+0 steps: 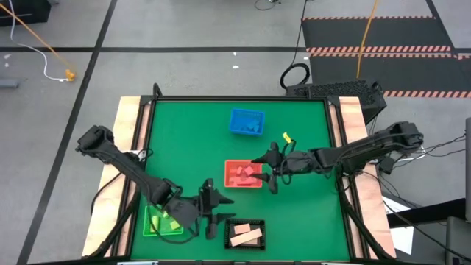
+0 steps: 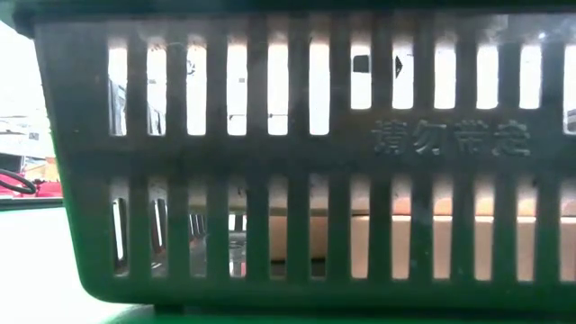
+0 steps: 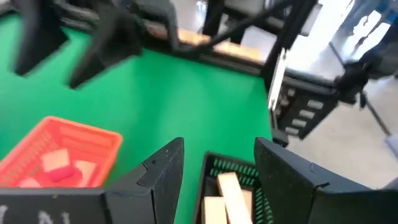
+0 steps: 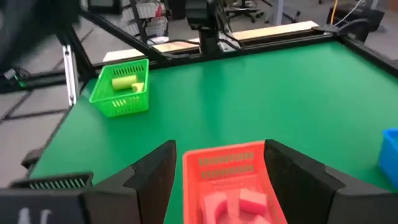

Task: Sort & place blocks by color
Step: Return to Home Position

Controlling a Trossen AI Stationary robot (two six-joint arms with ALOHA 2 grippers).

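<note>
Plainly, both pairs of jaws stood about half open and held nothing. The left gripper point(image 3: 217, 149) hovered at the near edge of the bench point(image 1: 191, 140), just left of the black bin point(image 1: 245, 234). The tan blocks point(image 3: 227, 199) lay straight ahead of its jaws inside that bin, their long axes running roughly left to right. The right gripper point(image 4: 219, 148) hung at the right rim of the red bin point(image 4: 233, 165), with the pink blocks point(image 4: 242, 202) below and ahead of it. The yellow blocks point(image 4: 124, 81) sat in the green bin point(image 4: 121, 87) at the near left, and the blue bin point(image 1: 246, 121) stood farther off, its contents too small to tell. By my reading the sorting was done, and each arm needed only to draw back toward its own side. A small yellow thing point(image 1: 286, 137) beyond the right arm could not be made out as a block.
</note>
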